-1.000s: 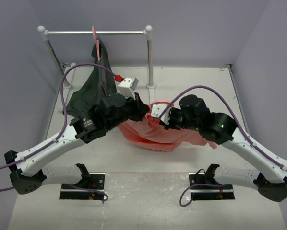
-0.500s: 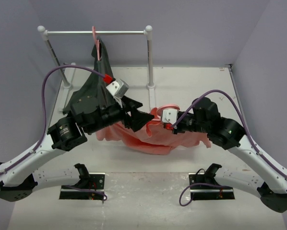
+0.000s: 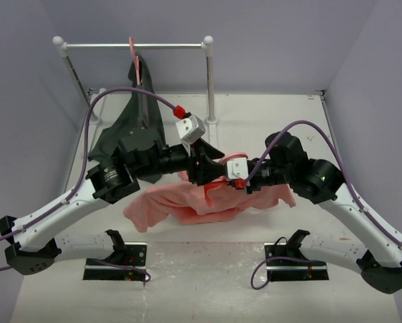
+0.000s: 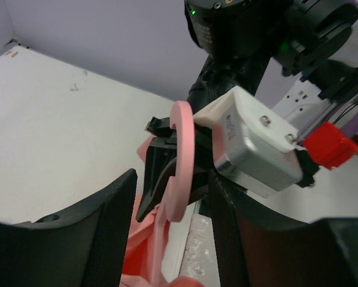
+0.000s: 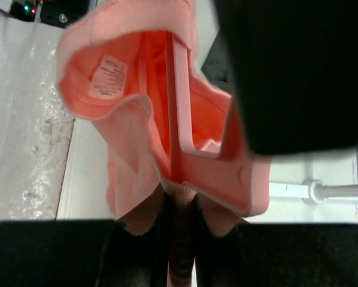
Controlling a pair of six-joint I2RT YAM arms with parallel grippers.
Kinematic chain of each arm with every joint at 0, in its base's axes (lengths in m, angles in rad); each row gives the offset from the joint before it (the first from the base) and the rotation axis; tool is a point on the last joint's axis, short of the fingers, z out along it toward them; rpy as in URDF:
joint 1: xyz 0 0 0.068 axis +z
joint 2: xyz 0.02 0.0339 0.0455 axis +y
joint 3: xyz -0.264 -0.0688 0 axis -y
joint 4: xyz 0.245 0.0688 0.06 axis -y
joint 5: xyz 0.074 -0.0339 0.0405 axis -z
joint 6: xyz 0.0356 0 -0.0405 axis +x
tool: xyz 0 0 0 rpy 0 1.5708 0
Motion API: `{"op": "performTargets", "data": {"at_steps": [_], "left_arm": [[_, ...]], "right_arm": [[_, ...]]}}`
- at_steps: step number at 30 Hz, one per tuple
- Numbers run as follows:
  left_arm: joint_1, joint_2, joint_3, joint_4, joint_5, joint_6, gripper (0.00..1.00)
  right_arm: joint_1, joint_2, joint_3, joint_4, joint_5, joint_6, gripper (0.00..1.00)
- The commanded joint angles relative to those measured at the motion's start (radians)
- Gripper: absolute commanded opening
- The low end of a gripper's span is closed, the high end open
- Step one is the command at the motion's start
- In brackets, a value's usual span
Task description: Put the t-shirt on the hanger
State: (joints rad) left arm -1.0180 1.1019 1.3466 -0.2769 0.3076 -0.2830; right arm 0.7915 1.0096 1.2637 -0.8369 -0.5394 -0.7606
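Hanger (image 4: 182,137) hook up, stem down into t-shirt (image 3: 181,205) | right claw (image 5: 178,230) pinching hanger | left claw (image 4: 170,197) spread

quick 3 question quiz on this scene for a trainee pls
1. True or false: the right gripper is shut on the pink hanger.
2. The dark green garment hangs from: A the rail; B a wall hook; C a drawer.
3. Which wrist view shows the label of the pink t-shirt?
Key: 1 true; 2 A; 3 right wrist.
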Motion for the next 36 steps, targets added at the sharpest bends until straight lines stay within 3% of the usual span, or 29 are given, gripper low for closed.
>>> {"op": "performTargets", "data": {"at_steps": [1, 5, 6, 7, 8, 9, 15, 16, 17, 18, 21, 26, 30, 36], "left_arm": [[-0.005, 0.019, -0.021, 0.031, -0.056, 0.043, 0.60], [-0.004, 0.013, -0.043, 0.015, -0.136, 0.061, 0.61], [-0.004, 0.008, -0.049, 0.015, -0.136, 0.070, 0.47], [-0.003, 0.000, -0.061, 0.022, -0.131, 0.074, 0.19], [-0.002, -0.006, -0.070, 0.037, -0.117, 0.073, 0.02], [-0.002, -0.012, -0.080, 0.051, -0.104, 0.071, 0.00], [-0.001, -0.087, -0.153, 0.138, -0.180, 0.033, 0.00], [-0.001, -0.109, -0.169, 0.153, -0.226, 0.018, 0.00], [-0.002, -0.127, -0.184, 0.164, -0.284, 0.001, 0.00], [-0.002, -0.140, -0.186, 0.157, -0.323, -0.005, 0.00], [-0.002, -0.179, -0.193, 0.130, -0.431, -0.028, 0.00], [-0.002, -0.244, -0.212, 0.129, -0.550, -0.061, 0.00], [-0.002, -0.253, -0.172, 0.108, -0.597, -0.092, 0.00], [-0.002, -0.269, -0.127, 0.097, -0.674, -0.139, 0.00]], "right_arm": [[0.009, 0.019, 0.062, 0.022, -0.102, -0.027, 0.00], [0.009, 0.033, 0.066, 0.013, -0.127, -0.035, 0.00], [0.009, 0.034, 0.065, 0.012, -0.136, -0.040, 0.00], [0.010, 0.035, 0.064, 0.014, -0.146, -0.042, 0.00], [0.010, 0.037, 0.064, 0.016, -0.152, -0.042, 0.00], [0.009, 0.039, 0.065, 0.017, -0.152, -0.043, 0.00], [0.008, 0.056, 0.053, 0.023, -0.156, -0.038, 0.00], [0.007, 0.051, 0.042, 0.037, -0.142, -0.015, 0.20], [0.006, 0.039, 0.027, 0.062, -0.118, 0.018, 0.49], [0.004, 0.018, 0.002, 0.107, -0.076, 0.054, 0.68], [-0.008, -0.050, -0.070, 0.262, 0.008, 0.156, 0.99], [-0.009, -0.128, -0.163, 0.459, 0.420, 0.488, 0.99], [-0.012, -0.107, -0.130, 0.436, 0.675, 0.655, 0.99], [-0.033, -0.118, -0.053, 0.402, 0.823, 0.861, 0.99]]}}
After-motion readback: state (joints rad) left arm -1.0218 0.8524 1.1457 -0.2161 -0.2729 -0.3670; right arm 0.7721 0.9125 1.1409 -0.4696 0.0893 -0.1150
